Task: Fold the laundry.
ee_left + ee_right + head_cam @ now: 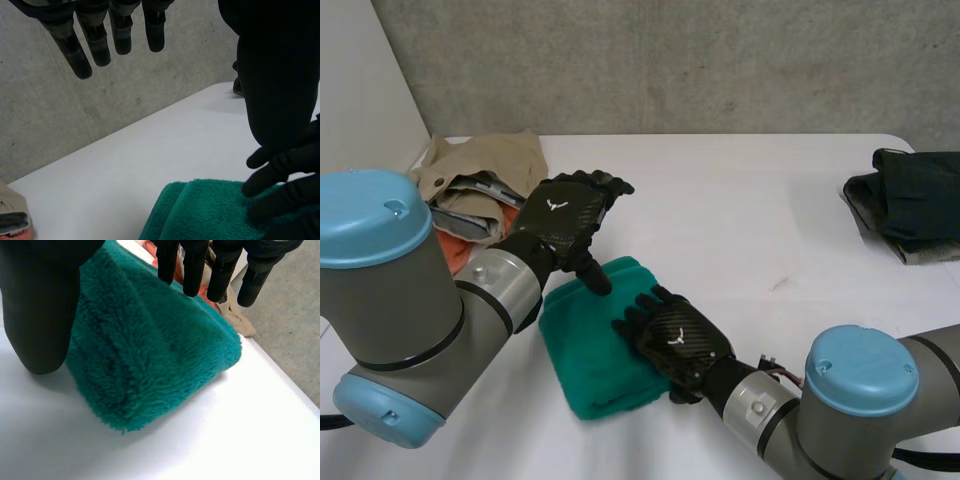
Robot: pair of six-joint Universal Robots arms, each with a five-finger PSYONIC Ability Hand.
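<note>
A folded teal towel (595, 360) lies on the white table (750, 220) in front of me. My left hand (563, 215) hovers over the towel's far edge, fingers straight and open, with its thumb pointing down at the towel's far corner. My right hand (678, 340) rests flat on the towel's right side, fingers straight. In the left wrist view my left hand's fingers (97, 42) hang above the table beyond the towel (200, 210). The right hand's fingers (280, 185) lie on the pile. In the right wrist view my right hand (40, 305) spans the thick folded towel (150, 355).
A heap of laundry with a beige garment (485, 165) and an orange cloth (455, 250) sits at the table's back left. Dark folded clothes (910, 195) lie at the far right edge. A concrete wall stands behind the table.
</note>
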